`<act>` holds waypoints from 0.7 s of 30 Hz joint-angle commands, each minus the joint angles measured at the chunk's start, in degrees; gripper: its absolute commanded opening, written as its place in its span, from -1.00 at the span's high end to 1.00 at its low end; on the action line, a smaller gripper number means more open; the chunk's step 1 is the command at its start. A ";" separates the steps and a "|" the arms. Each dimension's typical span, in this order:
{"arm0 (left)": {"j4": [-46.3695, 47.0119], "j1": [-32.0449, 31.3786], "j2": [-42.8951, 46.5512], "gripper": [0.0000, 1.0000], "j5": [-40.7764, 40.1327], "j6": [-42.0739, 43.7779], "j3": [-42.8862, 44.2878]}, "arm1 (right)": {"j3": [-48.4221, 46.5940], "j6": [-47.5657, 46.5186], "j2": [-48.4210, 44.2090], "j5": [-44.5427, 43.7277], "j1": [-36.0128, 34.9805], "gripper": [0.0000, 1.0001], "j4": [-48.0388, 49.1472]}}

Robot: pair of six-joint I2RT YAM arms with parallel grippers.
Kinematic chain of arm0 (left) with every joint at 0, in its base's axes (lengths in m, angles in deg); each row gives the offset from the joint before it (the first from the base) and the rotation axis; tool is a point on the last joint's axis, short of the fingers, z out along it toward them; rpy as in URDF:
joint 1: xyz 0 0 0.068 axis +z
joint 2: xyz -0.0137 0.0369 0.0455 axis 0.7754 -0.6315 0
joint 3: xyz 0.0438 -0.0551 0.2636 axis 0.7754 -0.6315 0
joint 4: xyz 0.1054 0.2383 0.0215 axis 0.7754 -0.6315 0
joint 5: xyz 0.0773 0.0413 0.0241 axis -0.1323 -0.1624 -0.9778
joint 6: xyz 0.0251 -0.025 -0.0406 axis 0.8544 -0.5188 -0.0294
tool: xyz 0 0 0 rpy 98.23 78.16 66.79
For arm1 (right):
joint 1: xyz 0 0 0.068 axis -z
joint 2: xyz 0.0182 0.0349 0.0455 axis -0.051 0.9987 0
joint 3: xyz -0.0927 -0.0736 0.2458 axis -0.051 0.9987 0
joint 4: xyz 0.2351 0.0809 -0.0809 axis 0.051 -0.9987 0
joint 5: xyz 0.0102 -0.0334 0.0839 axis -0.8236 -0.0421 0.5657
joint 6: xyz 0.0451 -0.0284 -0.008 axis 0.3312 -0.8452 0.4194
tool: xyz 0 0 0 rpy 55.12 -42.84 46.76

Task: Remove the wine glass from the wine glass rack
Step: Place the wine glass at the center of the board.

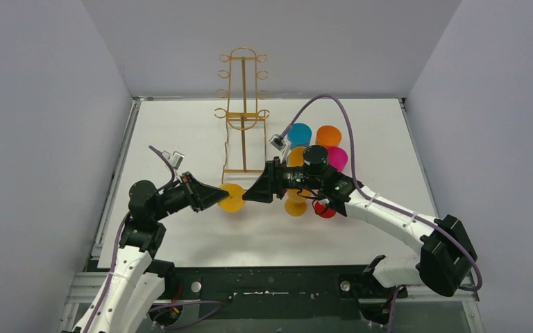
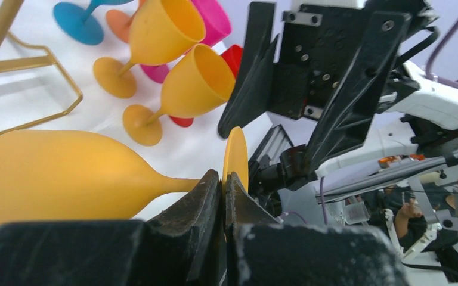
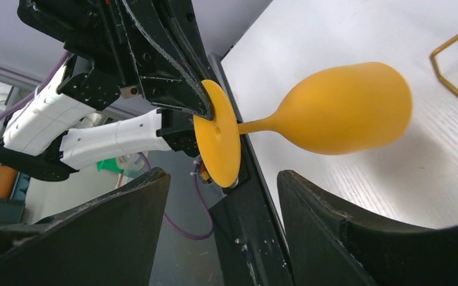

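Guessing the left gripper (image 2: 223, 179), jaws clamped on the yellow wine glass (image 3: 346, 107) foot just in front of the wine glass rack (image 1: 243, 90), holds it upside down for the open-jawed right gripper (image 1: 248, 194).

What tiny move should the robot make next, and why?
Probably ease the open right gripper forward onto the yellow wine glass and close: the left gripper pinches its foot, holding it upside down, already off the wine glass rack.
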 commanded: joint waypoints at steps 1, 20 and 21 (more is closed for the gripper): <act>13.67 -0.49 0.18 1.00 4.83 -6.90 0.89 | -0.12 1.22 -0.38 1.42 -3.01 -0.32 10.13; 17.96 -1.46 -0.38 1.00 9.60 -8.35 1.52 | 5.52 10.86 0.09 3.98 -2.30 0.58 25.44; 19.09 -1.66 -0.14 1.00 9.25 -9.37 1.16 | 5.70 10.54 -0.19 3.85 -2.38 0.62 25.44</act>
